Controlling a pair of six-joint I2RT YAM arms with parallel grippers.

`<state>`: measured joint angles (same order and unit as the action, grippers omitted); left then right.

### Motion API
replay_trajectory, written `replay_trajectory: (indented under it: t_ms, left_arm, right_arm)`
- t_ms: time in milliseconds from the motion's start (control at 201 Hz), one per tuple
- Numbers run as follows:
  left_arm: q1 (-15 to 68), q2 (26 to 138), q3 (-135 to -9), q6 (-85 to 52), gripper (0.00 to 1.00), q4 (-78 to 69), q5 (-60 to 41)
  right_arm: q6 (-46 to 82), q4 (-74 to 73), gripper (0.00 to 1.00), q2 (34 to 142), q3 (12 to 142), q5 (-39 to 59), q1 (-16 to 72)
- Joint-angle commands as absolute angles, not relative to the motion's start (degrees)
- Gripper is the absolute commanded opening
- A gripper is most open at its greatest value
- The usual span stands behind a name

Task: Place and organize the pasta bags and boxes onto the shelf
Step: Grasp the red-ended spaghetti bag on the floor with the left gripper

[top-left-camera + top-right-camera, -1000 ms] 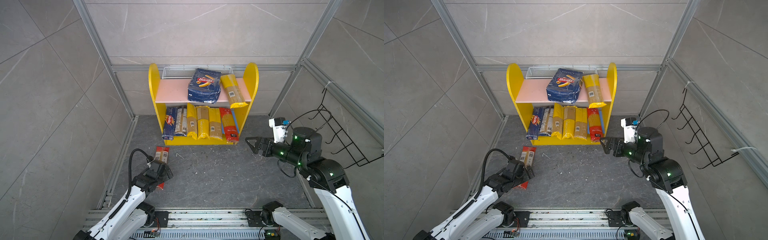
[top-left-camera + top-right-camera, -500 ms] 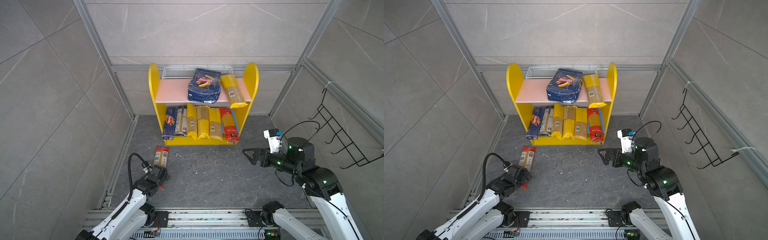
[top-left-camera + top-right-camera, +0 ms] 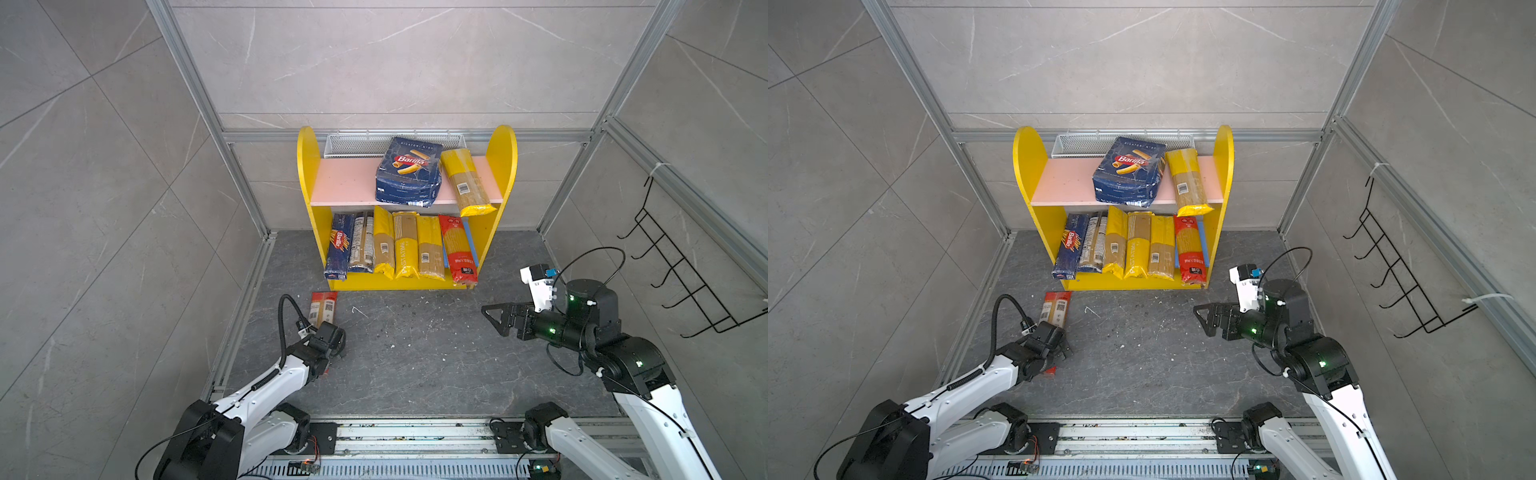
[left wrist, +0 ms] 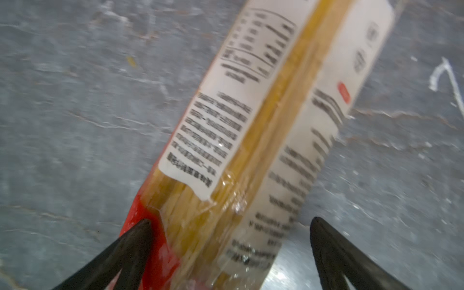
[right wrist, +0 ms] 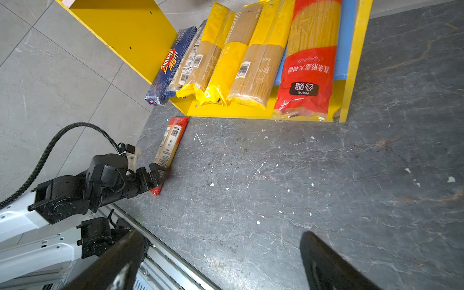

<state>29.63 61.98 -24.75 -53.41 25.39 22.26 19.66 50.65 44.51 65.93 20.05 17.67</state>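
Close to the left wall rail [image 3: 241, 307], the only pack off the shelf [image 3: 305, 174], a red-ended spaghetti bag [image 3: 323, 306], lies on the desk [image 3: 415, 353]. The left gripper [image 4: 231, 220] has its fingers [image 4: 130, 241] spread wide, straddling the bag's near end. The likely next step is to close and lift. The yellow lower board [image 3: 469, 235] looks full; the left half of the pink upper board [image 3: 345, 183] is bare. The right gripper [image 3: 490, 318] hovers open and empty over open desk.

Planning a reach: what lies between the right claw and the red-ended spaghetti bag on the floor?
Between right claw and red-ended spaghetti bag, only speckled grey floor, in both top views.
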Motion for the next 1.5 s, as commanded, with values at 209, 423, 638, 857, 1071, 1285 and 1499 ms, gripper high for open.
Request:
replay_trajectory:
  t_ms: [209,423,638,857,1071,1285,1499]
  left_arm:
    - [41.5,62.8,-30.2,-57.7,1.00,28.6,25.2]
    - [43.3,58.0,-26.0,-61.8,1.00,30.6,33.9]
    - [48.0,60.8,-23.4,-66.9,1.00,27.9,43.4]
    - [48.3,68.3,-18.9,-67.6,1.00,13.2,44.2]
    - [48.3,74.7,-17.1,-67.2,1.00,6.0,44.7]
    - [48.2,79.8,-15.6,-68.2,0.97,0.5,41.7]
    - [48.2,82.0,-13.2,-69.0,0.68,-0.6,39.0]
  right_arm:
    - [18.7,48.8,1.00,45.5,63.9,22.1,17.7]
    - [19.0,47.9,1.00,45.6,63.0,22.5,17.7]
    - [19.1,48.5,1.00,45.1,62.5,22.9,17.8]
    - [19.0,50.1,1.00,43.9,62.9,22.2,17.8]
    - [19.1,52.1,1.00,42.3,63.0,21.7,17.7]
    - [19.7,53.0,1.00,41.0,63.0,21.5,17.7]
    - [20.1,54.0,1.00,39.8,63.4,21.4,17.7]
